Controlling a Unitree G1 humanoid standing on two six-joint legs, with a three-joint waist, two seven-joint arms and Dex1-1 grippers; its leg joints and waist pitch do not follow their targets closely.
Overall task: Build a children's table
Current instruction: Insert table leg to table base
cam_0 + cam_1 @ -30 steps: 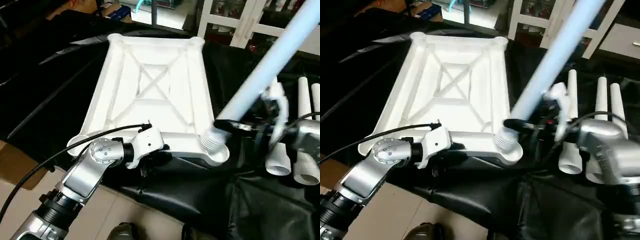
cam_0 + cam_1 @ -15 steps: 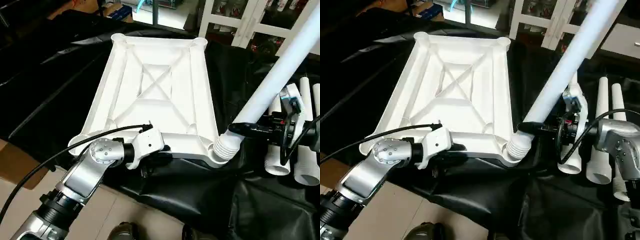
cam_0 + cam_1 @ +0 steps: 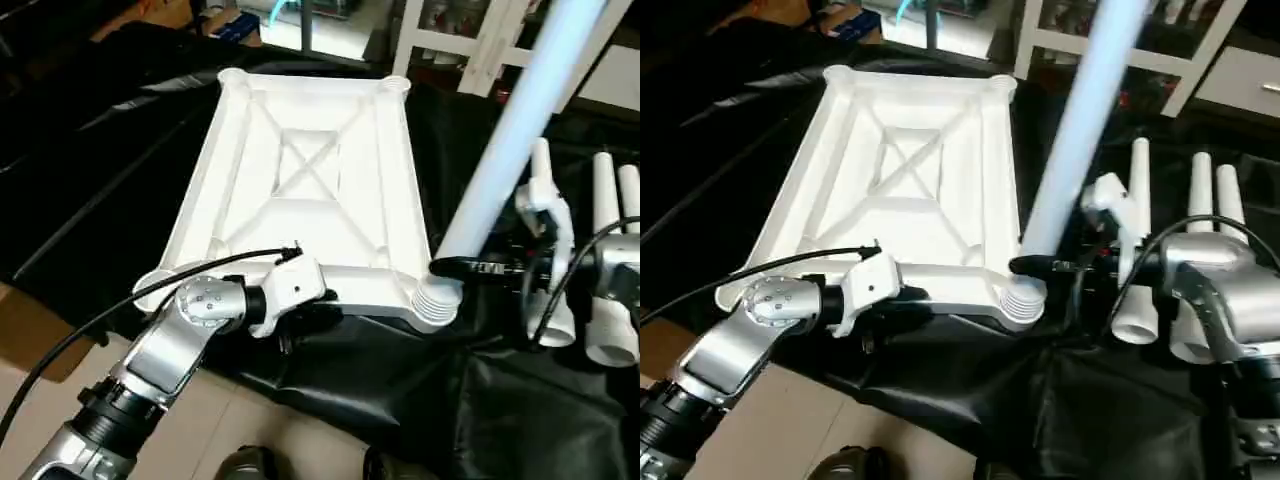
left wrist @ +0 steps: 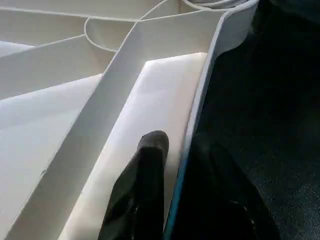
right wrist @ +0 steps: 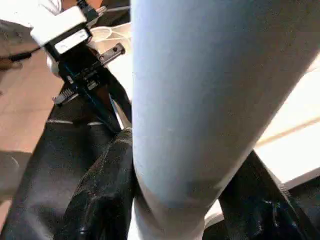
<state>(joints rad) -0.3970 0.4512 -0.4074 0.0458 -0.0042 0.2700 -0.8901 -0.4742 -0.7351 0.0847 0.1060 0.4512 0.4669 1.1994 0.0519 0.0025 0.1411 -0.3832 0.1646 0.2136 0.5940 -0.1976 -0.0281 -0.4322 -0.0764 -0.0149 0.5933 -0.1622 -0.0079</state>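
Note:
The children's table tabletop [image 3: 310, 170] lies upside down on the black-draped work table, its X-ribs facing up. My left gripper [image 3: 305, 322] is shut on the tabletop's near rim [image 4: 200, 105], one finger [image 4: 145, 190] inside the rim and the other outside. My right gripper [image 3: 482, 268] is shut on a long white leg [image 3: 520, 130] just above its ribbed end [image 3: 435, 302]. That end sits at the near right corner socket, and the leg leans up and to the right. In the right wrist view the leg [image 5: 200, 100] stands between my black fingers [image 5: 102, 200].
Three spare white legs [image 3: 1200, 220] lie side by side on the black cloth to the right, close to my right arm. A brown cardboard box [image 3: 30, 335] sits on the floor at the near left. White shelving [image 3: 480, 40] stands behind the table.
My right gripper has swung the leg steeper and brought its ribbed end back over the near right corner socket. The left gripper has kept its hold on the rim.

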